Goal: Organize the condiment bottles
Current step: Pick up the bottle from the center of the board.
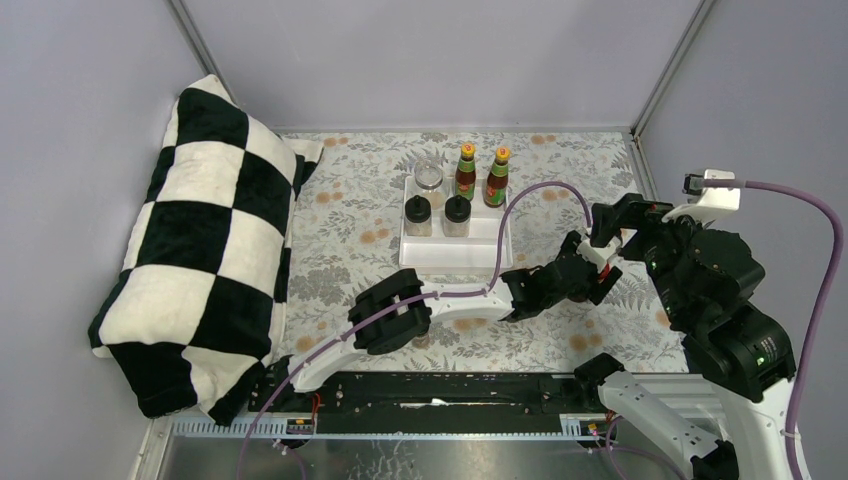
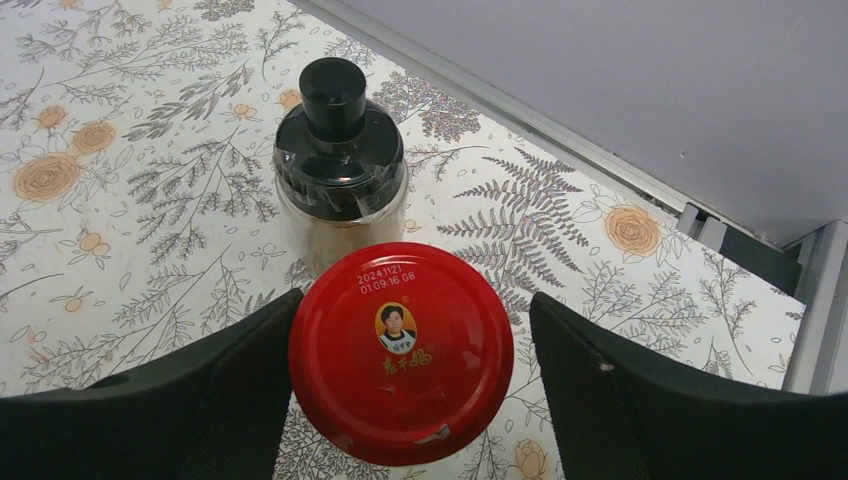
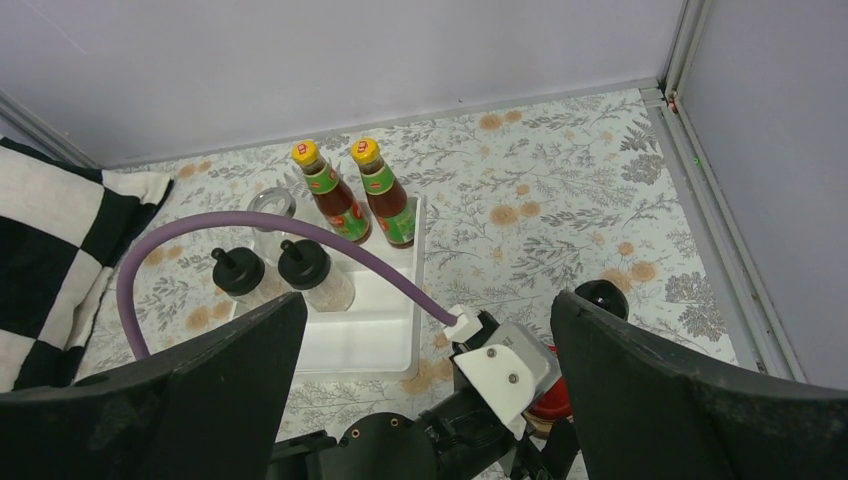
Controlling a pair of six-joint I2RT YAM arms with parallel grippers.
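A red-lidded jar [image 2: 400, 365] stands on the floral tablecloth between the fingers of my left gripper [image 2: 415, 300]. The jaws are open, the left finger close against the lid and the right finger apart from it. A black-lidded jar [image 2: 340, 150] stands just beyond it. In the top view my left gripper [image 1: 592, 272] partly hides the red-lidded jar. The white tray [image 1: 455, 262] holds two red-sauce bottles [image 1: 466, 170] [image 1: 497, 176], a clear-lidded jar [image 1: 428, 175] and two black-lidded jars [image 1: 418, 215] [image 1: 457, 215]. My right gripper [image 3: 425, 300] is open and empty, high above the left wrist.
A black-and-white checkered cushion [image 1: 200, 240] lies along the left side. The left arm's purple cable [image 1: 540, 195] arcs over the tray's right side. Grey walls close in the back and both sides. The tray's front half [image 3: 370, 340] holds nothing.
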